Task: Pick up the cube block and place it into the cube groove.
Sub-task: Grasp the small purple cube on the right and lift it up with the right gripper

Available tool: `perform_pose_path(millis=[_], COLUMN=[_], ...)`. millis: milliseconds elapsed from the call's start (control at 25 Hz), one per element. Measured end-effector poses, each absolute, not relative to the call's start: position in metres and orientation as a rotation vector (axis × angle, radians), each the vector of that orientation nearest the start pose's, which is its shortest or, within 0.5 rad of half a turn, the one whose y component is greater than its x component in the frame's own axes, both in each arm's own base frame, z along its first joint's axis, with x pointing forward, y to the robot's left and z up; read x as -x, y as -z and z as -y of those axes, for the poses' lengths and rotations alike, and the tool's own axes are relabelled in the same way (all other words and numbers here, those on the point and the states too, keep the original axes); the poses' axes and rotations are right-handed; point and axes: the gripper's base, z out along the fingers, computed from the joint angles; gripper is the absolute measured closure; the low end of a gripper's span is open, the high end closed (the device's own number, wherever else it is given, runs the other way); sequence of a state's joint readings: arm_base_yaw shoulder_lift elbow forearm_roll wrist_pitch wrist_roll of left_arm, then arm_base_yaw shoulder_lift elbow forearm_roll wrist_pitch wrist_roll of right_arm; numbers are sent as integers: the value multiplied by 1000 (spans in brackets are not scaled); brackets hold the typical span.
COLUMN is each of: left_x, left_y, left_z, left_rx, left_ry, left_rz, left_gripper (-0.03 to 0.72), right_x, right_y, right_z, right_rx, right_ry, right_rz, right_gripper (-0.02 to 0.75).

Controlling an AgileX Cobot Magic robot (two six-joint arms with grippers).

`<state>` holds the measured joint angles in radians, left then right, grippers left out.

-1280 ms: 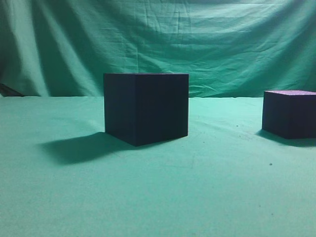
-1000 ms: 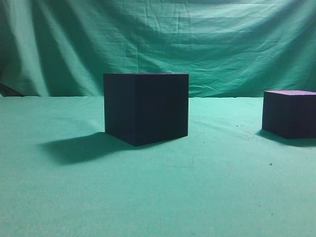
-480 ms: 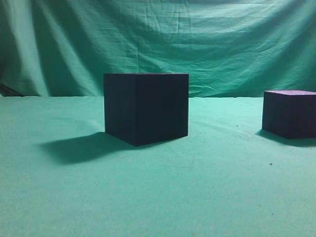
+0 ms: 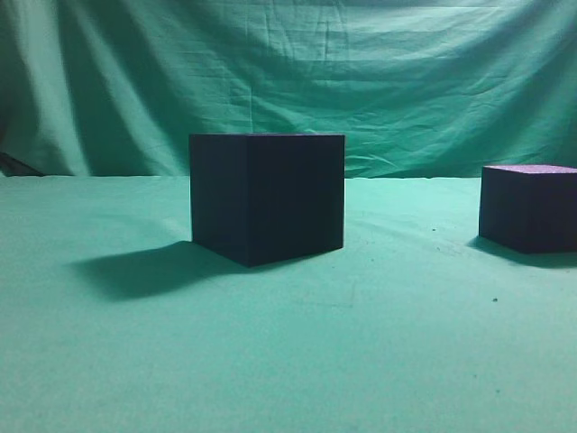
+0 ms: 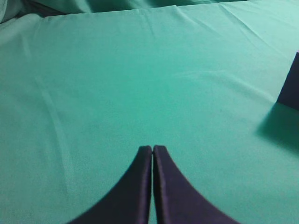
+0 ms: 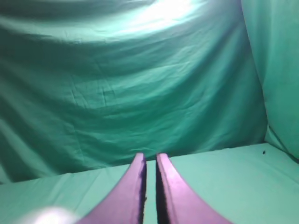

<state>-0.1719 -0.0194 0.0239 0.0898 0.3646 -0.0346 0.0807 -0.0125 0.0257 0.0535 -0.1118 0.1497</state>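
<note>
No shift since; cube block [image 4: 530,209] cropped, perhaps rightward.

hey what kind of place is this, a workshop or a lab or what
Likely a staged robot test setup, not a home or workshop: green cloth covers the table and hangs as a backdrop, and only two foam-like cubes, the cube groove and cube block, sit there.
</note>
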Motion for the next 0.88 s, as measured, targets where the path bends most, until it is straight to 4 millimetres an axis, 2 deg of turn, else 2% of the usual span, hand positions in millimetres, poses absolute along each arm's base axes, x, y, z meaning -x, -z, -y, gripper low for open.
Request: perform_pose_path(millis=[80,160,280,400,600,760,880], left_x=[-52,-52,-52,-52,-52,-52,-52], left_y=[-173,-173,-173,-173,-173,-173,-173], left_z=[6,6,6,6,6,6,6], left_rx=[-182,-182,-182,-182,-182,-182,-182], left_ry=[56,56,56,56,56,56,56], left_rz=[-1843,-1843,-1843,-1843,-1843,-1843,-1843], left_gripper=[688,688,688,688,688,688,688], right_x=[-53,-52,-58,-72,-92,-96,-98], right_y=[-224,-244,-270,-287,-285,-286,-289], right_z=[-4,-5,-6,-8,-11,-14,-15], right_rx=[-81,-59,-38,-31,-44,-46,41], right_ry=[-225,-203,-181,-172,-187,-222,-179], right_rz=[-1418,-1471,-1627,-1800,-1997,-2025,-2064], right_gripper=[672,672,672,672,672,672,672])
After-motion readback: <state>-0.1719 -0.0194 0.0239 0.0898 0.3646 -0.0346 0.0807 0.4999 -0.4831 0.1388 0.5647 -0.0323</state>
